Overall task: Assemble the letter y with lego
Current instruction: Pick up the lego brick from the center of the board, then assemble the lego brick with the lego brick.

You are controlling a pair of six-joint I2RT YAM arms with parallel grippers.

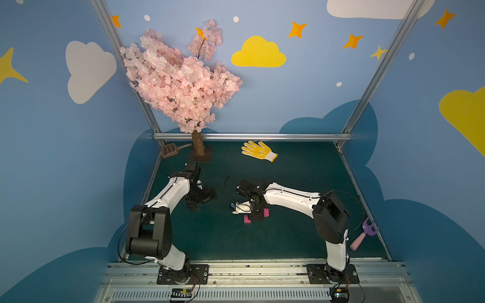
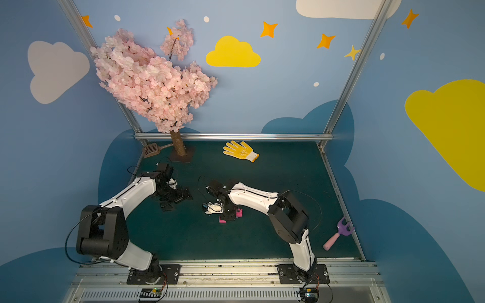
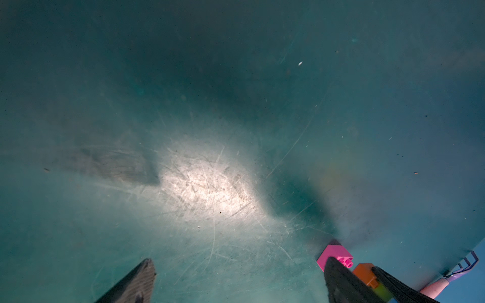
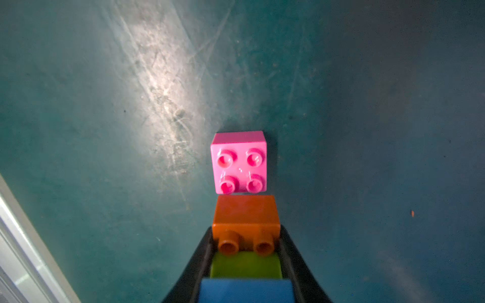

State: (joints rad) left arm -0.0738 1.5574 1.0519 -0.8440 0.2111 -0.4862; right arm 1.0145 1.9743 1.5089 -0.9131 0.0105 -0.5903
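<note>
My right gripper (image 4: 246,251) is shut on a joined row of lego: an orange brick (image 4: 245,212), a lime green brick (image 4: 245,265) and a blue brick (image 4: 245,290). A pink brick (image 4: 238,162) lies studs-up on the green mat just beyond the orange one, a thin gap between them. In both top views the right gripper (image 1: 256,216) (image 2: 228,216) covers the row, with pink bricks (image 1: 247,219) (image 1: 266,212) showing at either side. No whole letter y shows. My left gripper (image 3: 240,265) (image 1: 202,200) stands open and empty over bare mat to the left, with the pink brick (image 3: 334,253) beside one finger.
A yellow glove (image 1: 258,151) lies at the back of the mat. A blossom tree on a base (image 1: 198,147) and a brown scoop (image 1: 169,150) stand at the back left. A purple and pink toy rake (image 1: 364,233) lies by the right edge.
</note>
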